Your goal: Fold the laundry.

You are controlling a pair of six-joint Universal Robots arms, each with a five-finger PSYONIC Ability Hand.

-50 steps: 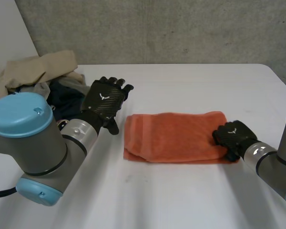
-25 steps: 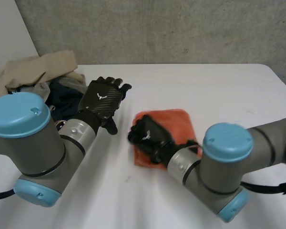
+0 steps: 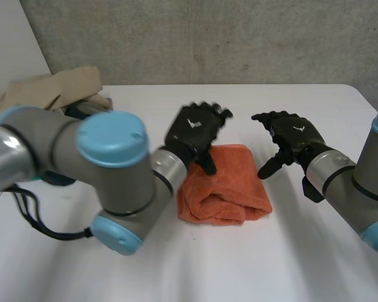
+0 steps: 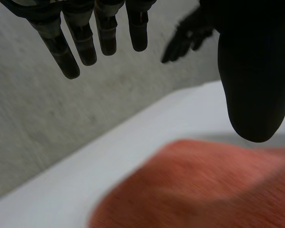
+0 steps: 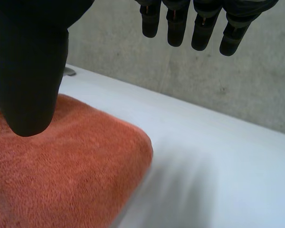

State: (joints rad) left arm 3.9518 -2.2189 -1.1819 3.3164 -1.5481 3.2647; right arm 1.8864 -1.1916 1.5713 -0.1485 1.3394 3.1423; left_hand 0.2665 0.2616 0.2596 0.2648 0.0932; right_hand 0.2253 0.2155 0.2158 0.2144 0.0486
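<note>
An orange towel (image 3: 223, 185) lies folded into a thick, squarish bundle at the middle of the frame on the white table (image 3: 290, 264), its open edges facing the lower edge of the frame and its layers a little uneven there.

The left hand (image 3: 195, 129) reaches in from the left, with its arm sweeping across the lower left of the frame. The hand sits over the towel's upper left corner. In the left wrist view its fingers (image 4: 76, 45) are straight and spread with the thumb set well apart. Nothing is held, and the towel lies under the palm. Whether the thumb touches the cloth cannot be told.

The right hand (image 3: 291, 137) is at the right of centre, just beside the towel's upper right corner and apart from it, over bare table. In the right wrist view its fingers (image 5: 199, 26) hang loose and uncurled, the thumb is wide of them, and the hand is empty.

A heap of unfolded clothes (image 3: 53, 91), beige on top, sits at the upper left of the frame against a grey concrete wall (image 3: 227, 38)
</note>
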